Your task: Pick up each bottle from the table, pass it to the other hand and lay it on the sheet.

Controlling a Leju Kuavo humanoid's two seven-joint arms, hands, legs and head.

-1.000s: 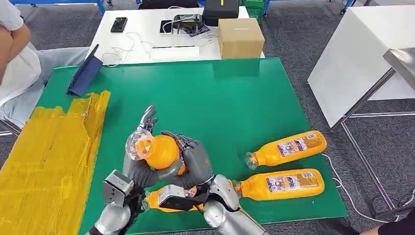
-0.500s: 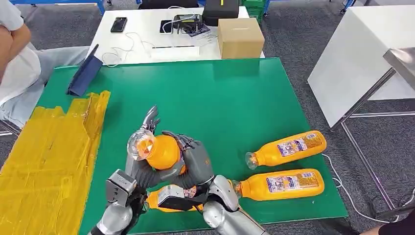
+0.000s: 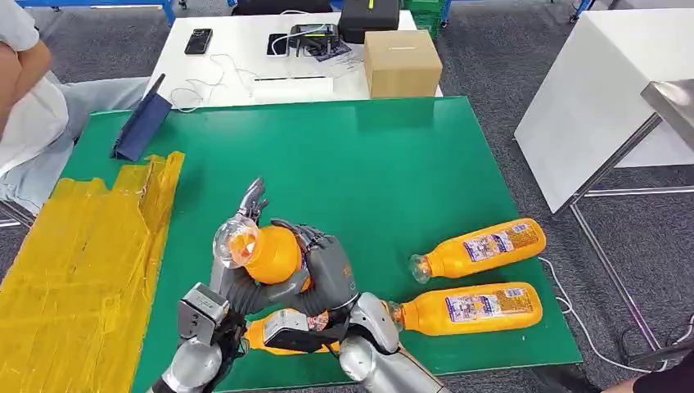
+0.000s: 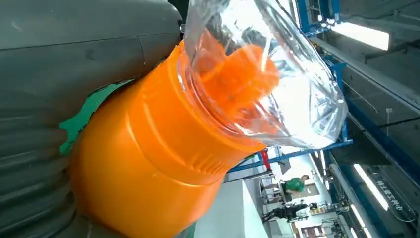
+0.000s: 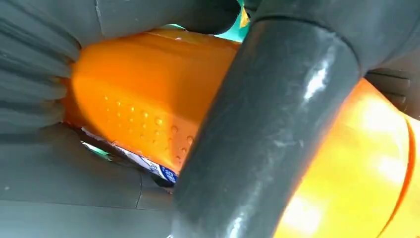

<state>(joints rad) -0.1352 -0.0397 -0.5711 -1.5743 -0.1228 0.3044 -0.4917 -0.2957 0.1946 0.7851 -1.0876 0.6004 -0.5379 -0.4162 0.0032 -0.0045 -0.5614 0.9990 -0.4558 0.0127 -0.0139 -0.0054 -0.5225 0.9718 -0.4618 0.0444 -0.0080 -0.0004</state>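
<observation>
Handover step, by the look of it: the right hand (image 3: 323,266) grips the orange bottle, with the left hand (image 3: 233,274) open beside it, above the green counter (image 3: 393,164). Next, I judge, the left hand closes on it, the right hand lets go, then the left carries it to the yellow sheet (image 3: 82,262).

Head view bright, even overhead light, sharp; soft shadow on green mat (image 3: 385,164) in front of cardboard box. Left wrist: ceiling strip lights (image 4: 359,35) blown out near clear cap (image 4: 267,74). Right wrist: orange bottle (image 5: 148,94) close, blurred, w/ glare.
</observation>
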